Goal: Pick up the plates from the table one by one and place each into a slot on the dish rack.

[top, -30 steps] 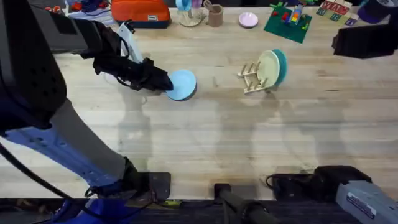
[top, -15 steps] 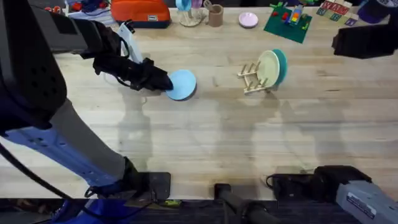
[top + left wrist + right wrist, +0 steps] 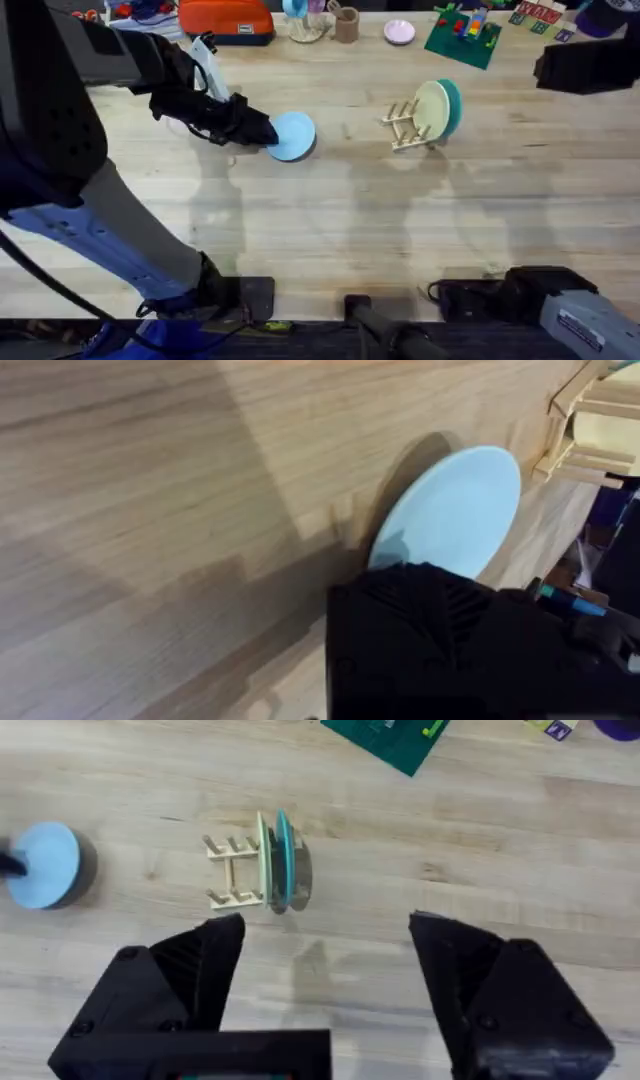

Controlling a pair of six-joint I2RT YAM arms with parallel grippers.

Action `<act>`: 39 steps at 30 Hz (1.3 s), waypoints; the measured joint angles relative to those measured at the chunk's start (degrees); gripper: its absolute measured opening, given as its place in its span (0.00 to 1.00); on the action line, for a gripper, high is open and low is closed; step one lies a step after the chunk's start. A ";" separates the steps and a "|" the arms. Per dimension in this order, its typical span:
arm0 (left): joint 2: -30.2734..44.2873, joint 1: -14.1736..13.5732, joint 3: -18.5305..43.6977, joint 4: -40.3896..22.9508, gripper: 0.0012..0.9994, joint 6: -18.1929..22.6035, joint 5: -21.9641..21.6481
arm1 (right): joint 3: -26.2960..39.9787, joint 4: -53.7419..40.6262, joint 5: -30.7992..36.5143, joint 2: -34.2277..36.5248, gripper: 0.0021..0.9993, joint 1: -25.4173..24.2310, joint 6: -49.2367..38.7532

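In the overhead view my left gripper (image 3: 262,132) is shut on the near-left rim of the light blue plate (image 3: 294,135), left of the table's (image 3: 330,230) middle. The left wrist view shows that plate (image 3: 455,510) tilted up off the wood, casting a shadow, with its near edge hidden under my black fingers. To the right, the dish rack (image 3: 405,126) holds a cream plate (image 3: 431,108) and a teal plate (image 3: 453,104) upright in neighbouring slots. My right gripper (image 3: 325,980) hangs open high above the table, with the rack (image 3: 235,875) off to its left.
Along the table's far edge are an orange bag (image 3: 225,18), a brown cup (image 3: 346,24), a small pink dish (image 3: 399,32) and a green board with toy bricks (image 3: 462,36). Bare wood lies between the blue plate and the rack.
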 joint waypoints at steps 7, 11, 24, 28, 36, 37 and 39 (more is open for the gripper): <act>-3.98 -0.76 0.00 -2.66 0.04 0.52 -5.10 | 0.00 0.01 0.00 0.00 1.00 0.00 0.00; -10.06 -0.68 0.17 -5.22 0.04 0.76 -7.96 | 0.00 0.01 0.00 0.00 1.00 0.00 0.00; -18.38 -0.70 0.92 -6.80 0.04 1.07 -9.27 | 0.00 0.01 0.00 0.00 0.99 0.00 0.00; -17.89 -0.70 0.92 -5.41 0.04 1.05 -9.31 | 0.00 0.01 0.00 0.00 0.99 0.00 0.00; -13.07 -0.70 0.92 -3.96 0.04 1.06 -9.43 | 0.00 0.01 0.00 -0.01 0.99 0.00 0.00; -11.99 -0.70 0.92 -3.37 0.04 1.07 -9.44 | 0.00 0.01 0.00 0.00 0.99 0.00 0.00; -9.81 -0.70 0.92 -2.13 0.04 1.07 -9.46 | 0.00 0.01 0.00 0.00 0.99 0.00 0.00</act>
